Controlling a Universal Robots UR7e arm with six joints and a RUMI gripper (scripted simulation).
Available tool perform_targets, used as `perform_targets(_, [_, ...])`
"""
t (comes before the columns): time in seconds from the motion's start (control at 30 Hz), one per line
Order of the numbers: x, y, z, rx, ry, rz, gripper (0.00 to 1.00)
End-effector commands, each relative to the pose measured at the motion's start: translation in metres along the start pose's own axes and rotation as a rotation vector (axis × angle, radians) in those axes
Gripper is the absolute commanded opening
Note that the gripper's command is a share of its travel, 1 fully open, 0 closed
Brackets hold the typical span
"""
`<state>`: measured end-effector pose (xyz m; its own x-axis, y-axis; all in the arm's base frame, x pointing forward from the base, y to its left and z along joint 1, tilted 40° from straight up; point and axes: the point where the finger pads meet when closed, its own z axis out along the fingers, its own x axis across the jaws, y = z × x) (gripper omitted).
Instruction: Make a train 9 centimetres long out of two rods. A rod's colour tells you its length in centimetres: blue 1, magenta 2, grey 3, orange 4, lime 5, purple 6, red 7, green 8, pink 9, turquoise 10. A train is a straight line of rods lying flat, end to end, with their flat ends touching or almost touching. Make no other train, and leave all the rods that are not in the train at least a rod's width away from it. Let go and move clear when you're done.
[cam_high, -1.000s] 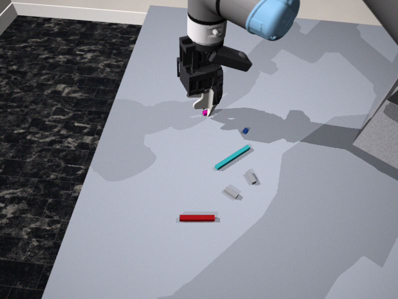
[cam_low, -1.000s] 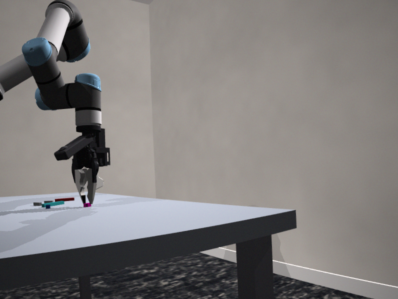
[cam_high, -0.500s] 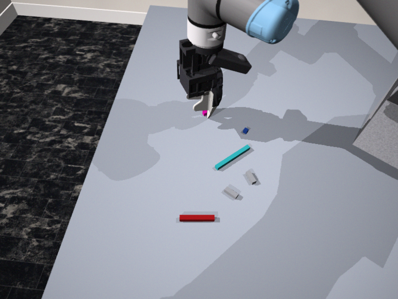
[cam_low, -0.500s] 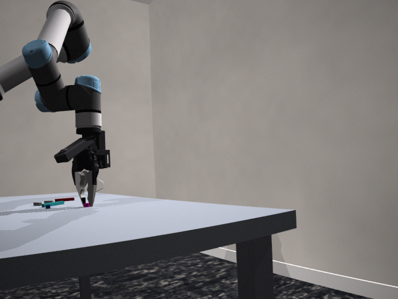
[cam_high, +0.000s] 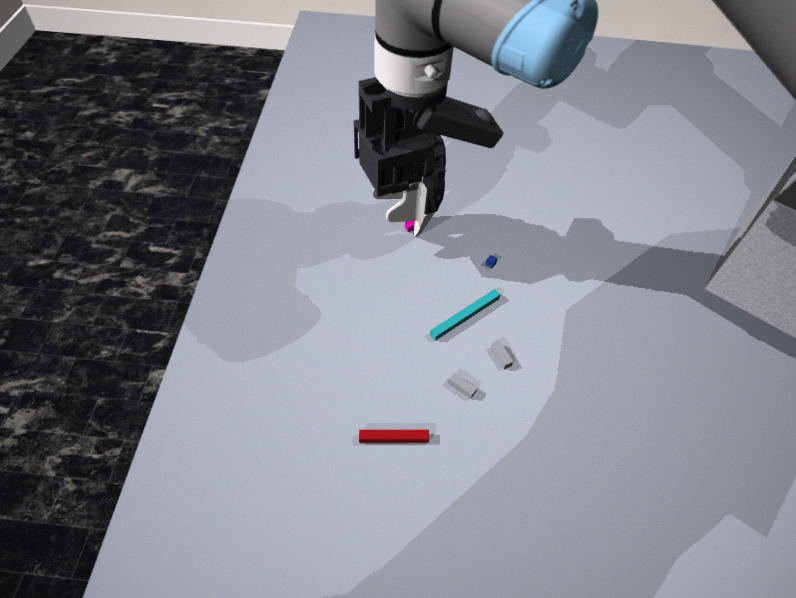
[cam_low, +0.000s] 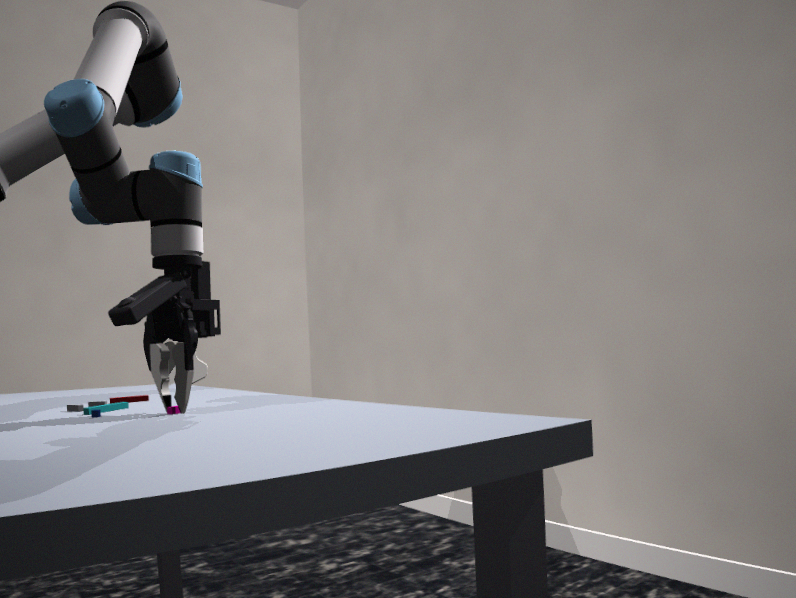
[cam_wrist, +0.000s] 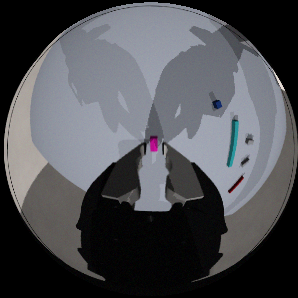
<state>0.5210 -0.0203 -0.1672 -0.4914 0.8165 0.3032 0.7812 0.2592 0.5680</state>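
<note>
A short magenta rod (cam_high: 409, 225) lies flat on the table, far from the other rods. My gripper (cam_high: 413, 226) is lowered over it, with its fingertips close to the table. The fingers stand slightly apart on either side of the rod, and I see no squeeze on it. In the wrist view the magenta rod (cam_wrist: 154, 144) sits right between the fingertips. It also shows in the side view (cam_low: 172, 409). The red rod (cam_high: 393, 435) lies flat nearer the front of the table, well apart from the gripper.
A turquoise rod (cam_high: 464, 314) lies diagonally between the gripper and the red rod. A small blue rod (cam_high: 490, 260) lies to the gripper's right. Two grey rods (cam_high: 501, 354) (cam_high: 463, 384) lie below the turquoise one. The table's left edge runs beside a dark floor.
</note>
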Motion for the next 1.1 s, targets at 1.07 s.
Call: perform_targets(1.07, [-0.0004,0.0002,-0.0004,-0.001,-0.001,0.000,0.00])
